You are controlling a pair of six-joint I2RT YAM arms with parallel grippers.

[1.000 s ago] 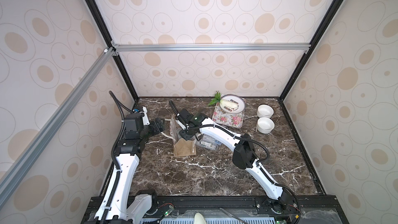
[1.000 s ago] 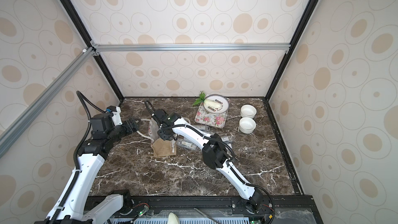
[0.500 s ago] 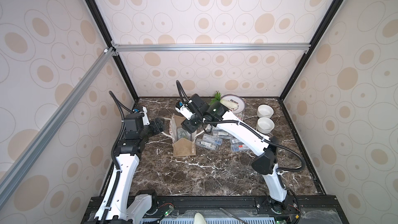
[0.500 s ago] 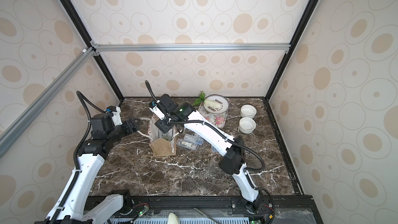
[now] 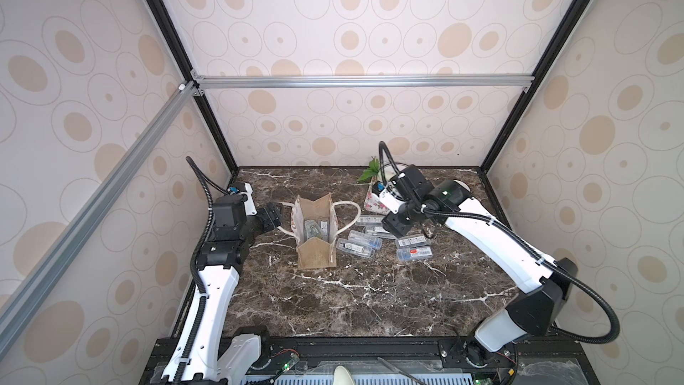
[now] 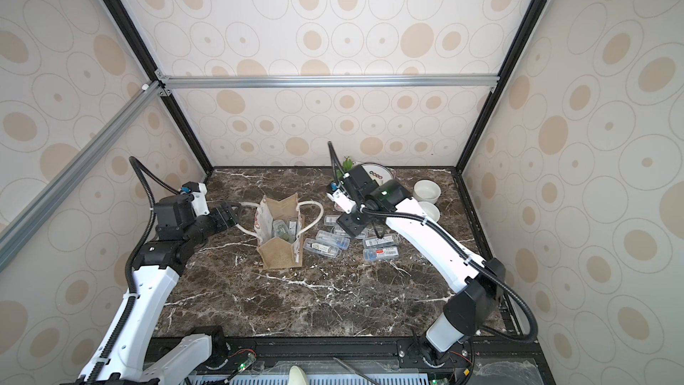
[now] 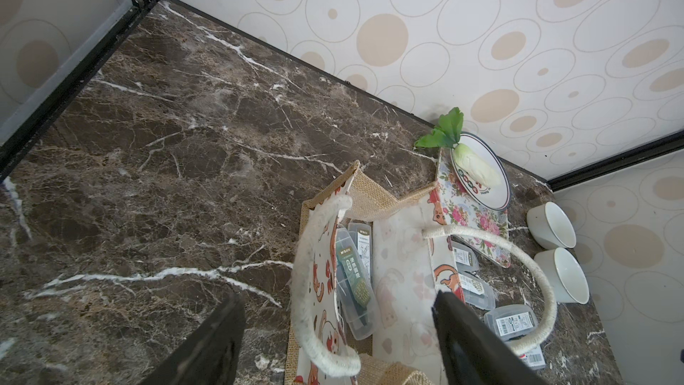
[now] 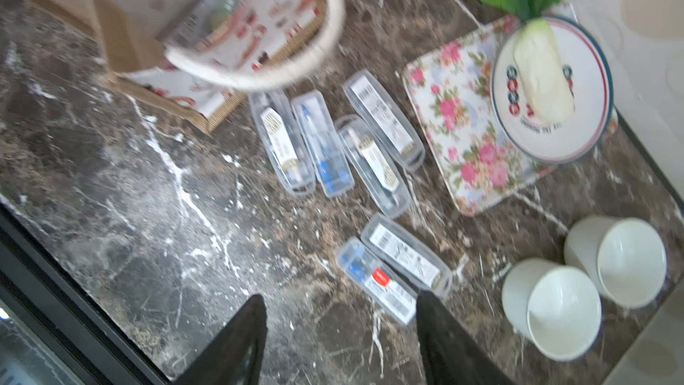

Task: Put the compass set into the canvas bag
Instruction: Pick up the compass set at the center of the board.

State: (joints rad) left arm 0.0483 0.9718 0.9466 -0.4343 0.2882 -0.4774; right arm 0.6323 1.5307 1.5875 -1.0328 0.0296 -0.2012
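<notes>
Canvas bag (image 5: 314, 255) is standing open left of bench (image 5: 333, 309) centre, two compass set cases (image 5: 314, 229) inside. Left pincer (image 5: 277, 216) is gaping wide around its left rope handle (image 7: 300, 272); right pincer (image 5: 392, 227) is hovering open, empty, above loose cases (image 5: 355, 247).

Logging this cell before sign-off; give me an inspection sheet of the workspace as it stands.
Surface: dark brown marble tabletop, no spills seen.
Job's things: tan burlap canvas bag with white rope handles stands open, two clear plastic compass cases inside; six more cases lie beside it.
Clutter: floral tray bearing white plate with cabbage; two white bowls.
Grippers: left gripper open by a rope handle; right gripper open, empty, over loose cases.
Cables: black ribbed hoses along both arms.
Surroundings: circle-patterned walls, aluminium frame bar.
</notes>
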